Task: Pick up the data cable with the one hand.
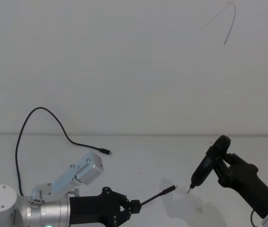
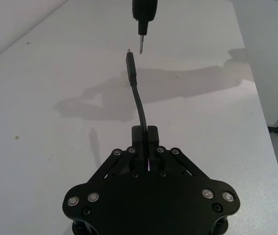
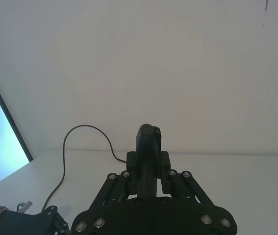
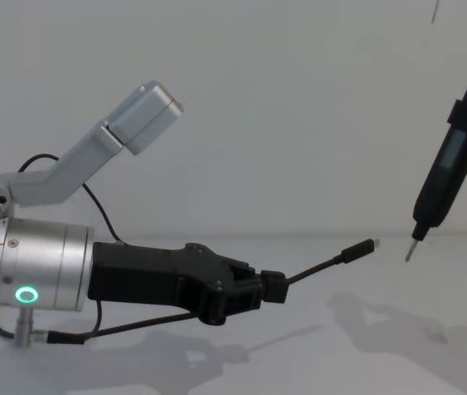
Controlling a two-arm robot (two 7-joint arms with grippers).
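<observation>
My left gripper (image 1: 136,206) is shut on the data cable (image 1: 155,197), a little behind its plug, and holds it above the white table. The elongated black plug with its short silver tip (image 4: 362,248) sticks out forward and slightly upward from the closed fingers (image 2: 151,133). The rest of the cable trails back under the gripper (image 4: 273,288). My right gripper (image 1: 224,166) is shut on a black pen-shaped tool (image 1: 205,166). Its thin metal tip (image 2: 142,45) points down, just past the plug's end, with a small gap between them.
A thinner black cable (image 1: 39,109) arcs up against the wall and ends in a small plug (image 1: 107,152) lying on the table (image 1: 143,156). A silver camera bracket (image 4: 126,132) stands up from my left wrist. The table's edge (image 2: 262,117) runs close by in the left wrist view.
</observation>
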